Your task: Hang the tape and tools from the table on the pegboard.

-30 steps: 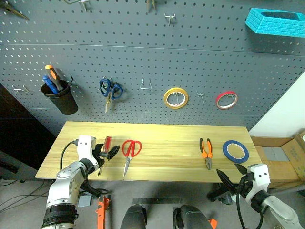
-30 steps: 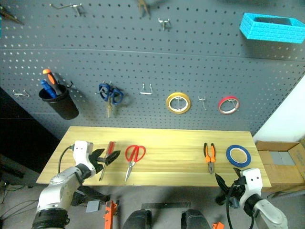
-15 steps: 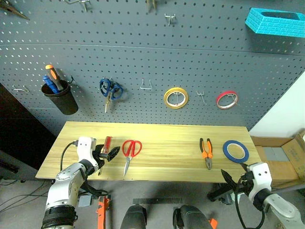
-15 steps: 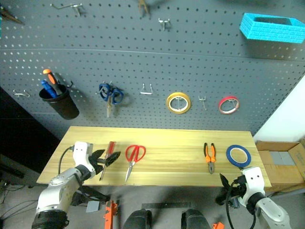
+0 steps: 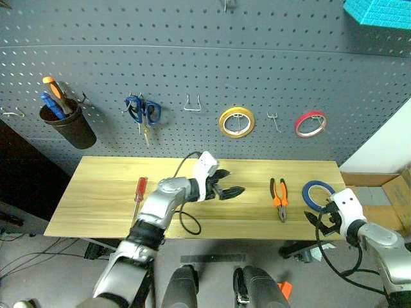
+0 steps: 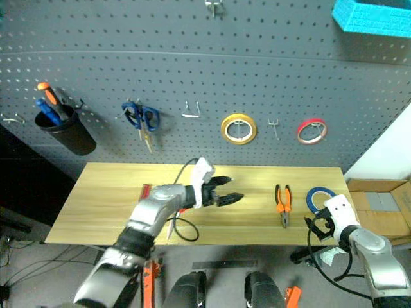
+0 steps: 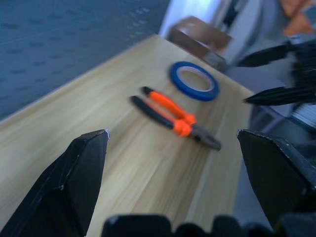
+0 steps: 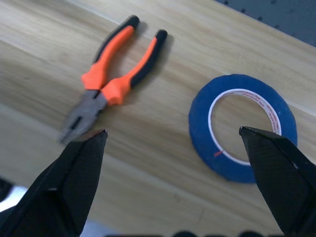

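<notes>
Left fingers [image 5: 232,190]: mine, spread wide and empty, above the middle of the surface [image 5: 103,192], pointing across toward my right.
Right fingers [image 6: 316,227]: mine, spread wide and empty, at the near right edge of the surface, just before the tape.
Tape [image 8: 243,127]: blue ring lying flat at the right end of the surface; in my right wrist view it lies ahead of my fingers, nearer one fingertip than the other, not touched.
Pliers [image 8: 112,74]: flat on the surface just left of the tape and apart from it; long axis runs front to back, nose toward me, orange-and-black handles toward the pegboard [image 5: 192,58]; they lie ahead of my right fingers, near the other fingertip.
Screwdriver [image 5: 139,190]: on the left part of the surface, well left of my left fingers; long axis front to back, red handle toward the pegboard.
Red scissors [image 6: 180,213]: mostly hidden under my left arm; direction cannot be told.
</notes>
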